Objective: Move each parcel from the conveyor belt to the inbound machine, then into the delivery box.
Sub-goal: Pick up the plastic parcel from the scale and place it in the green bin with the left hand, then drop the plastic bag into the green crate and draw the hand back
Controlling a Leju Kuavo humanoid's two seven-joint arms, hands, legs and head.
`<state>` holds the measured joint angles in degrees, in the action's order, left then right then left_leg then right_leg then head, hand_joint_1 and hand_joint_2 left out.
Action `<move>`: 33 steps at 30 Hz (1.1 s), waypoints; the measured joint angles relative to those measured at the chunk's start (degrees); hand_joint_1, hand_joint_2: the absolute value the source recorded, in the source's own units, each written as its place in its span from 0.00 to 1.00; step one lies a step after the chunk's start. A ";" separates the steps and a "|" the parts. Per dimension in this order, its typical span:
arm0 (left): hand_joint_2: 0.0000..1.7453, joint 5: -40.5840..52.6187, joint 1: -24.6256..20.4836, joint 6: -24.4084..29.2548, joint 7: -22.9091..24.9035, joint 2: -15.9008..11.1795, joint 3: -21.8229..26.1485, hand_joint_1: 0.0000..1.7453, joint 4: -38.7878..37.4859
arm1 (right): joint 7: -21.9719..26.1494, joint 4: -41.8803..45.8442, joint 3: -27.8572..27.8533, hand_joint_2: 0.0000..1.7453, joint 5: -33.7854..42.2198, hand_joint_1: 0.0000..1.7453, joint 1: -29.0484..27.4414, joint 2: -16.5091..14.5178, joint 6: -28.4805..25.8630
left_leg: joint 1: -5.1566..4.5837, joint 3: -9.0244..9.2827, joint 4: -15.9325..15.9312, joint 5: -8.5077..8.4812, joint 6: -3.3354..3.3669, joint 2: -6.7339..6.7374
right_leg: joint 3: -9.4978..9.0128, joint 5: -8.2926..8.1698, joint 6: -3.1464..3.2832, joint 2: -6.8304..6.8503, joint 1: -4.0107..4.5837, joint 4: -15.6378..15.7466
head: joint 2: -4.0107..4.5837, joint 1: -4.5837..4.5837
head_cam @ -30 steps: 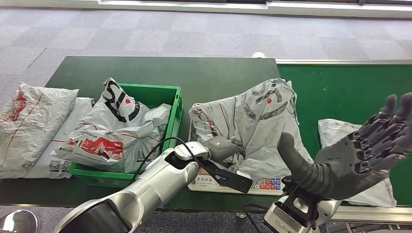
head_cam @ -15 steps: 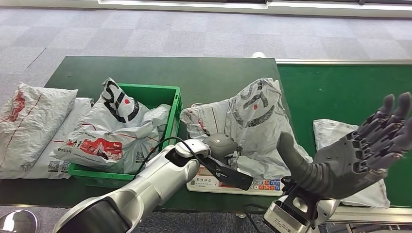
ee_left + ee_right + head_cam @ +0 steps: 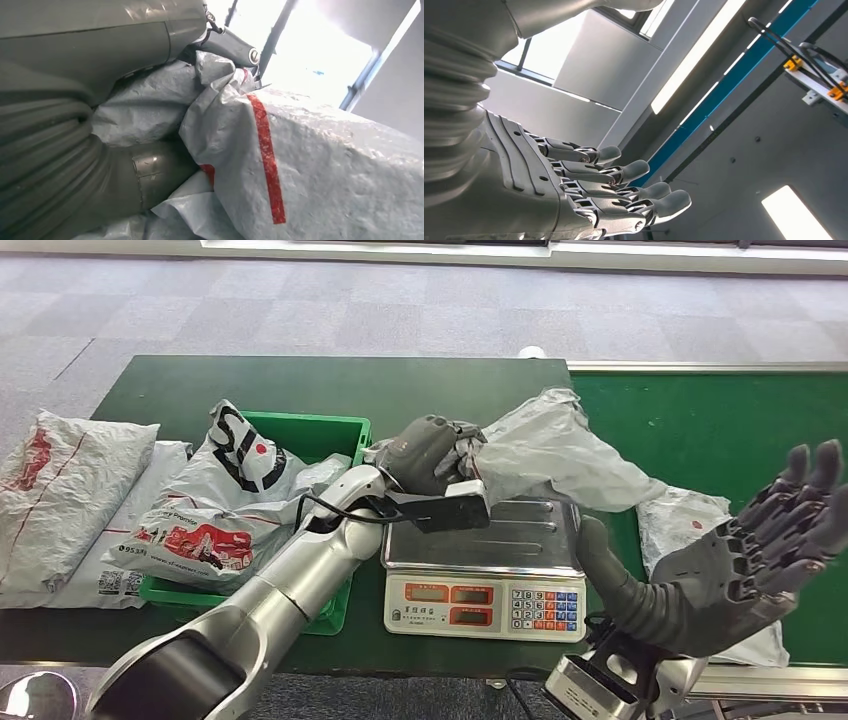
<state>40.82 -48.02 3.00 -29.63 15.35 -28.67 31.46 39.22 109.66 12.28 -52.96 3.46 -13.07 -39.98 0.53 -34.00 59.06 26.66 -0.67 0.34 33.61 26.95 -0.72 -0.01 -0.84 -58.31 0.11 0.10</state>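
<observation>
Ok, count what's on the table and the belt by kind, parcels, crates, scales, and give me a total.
Parcels: 6 (held parcel in the left hand; belt parcel; two table parcels; seemingly two crate parcels, the pile is hard to separate)
Green crate: 1
Scale: 1
Total: 8

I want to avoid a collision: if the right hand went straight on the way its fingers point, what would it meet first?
Probably nothing: the right hand is open, palm up, fingers aimed upward; its wrist camera shows just distant ceiling ahead.
</observation>
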 joint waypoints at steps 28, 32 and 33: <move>1.00 39.14 20.99 14.85 26.03 -11.98 20.32 1.00 31.67 | -1.32 2.28 -3.73 1.00 -2.96 0.00 -4.48 -0.17 0.00 | 0.01 -0.15 -0.01 0.03 -0.03 0.11 | 0.23 0.06 0.04 -0.10 0.00 -0.01 | 0.00 0.01; 1.00 39.03 23.65 14.86 25.96 -12.59 21.97 1.00 33.53 | -1.22 2.45 -4.12 1.00 -2.93 0.00 -5.02 -0.17 0.00 | 0.01 -0.20 -0.02 0.03 -0.03 0.09 | 0.25 0.06 0.04 -0.08 0.00 -0.01 | 0.00 0.01; 1.00 38.61 24.11 14.86 25.84 -12.66 22.29 1.00 34.00 | -1.26 2.45 -4.15 1.00 -2.93 0.00 -5.13 -0.17 0.00 | 0.01 -0.20 -0.02 0.04 -0.03 0.10 | 0.24 0.06 0.04 -0.08 0.00 -0.01 | 0.00 0.01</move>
<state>79.43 -23.91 17.86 -3.79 2.68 -6.38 65.46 37.96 112.11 8.14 -55.89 -1.67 -13.24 -39.98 0.54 -34.21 59.05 26.70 -0.70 0.44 33.86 27.02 -0.68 -0.09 -0.84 -58.32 0.11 0.11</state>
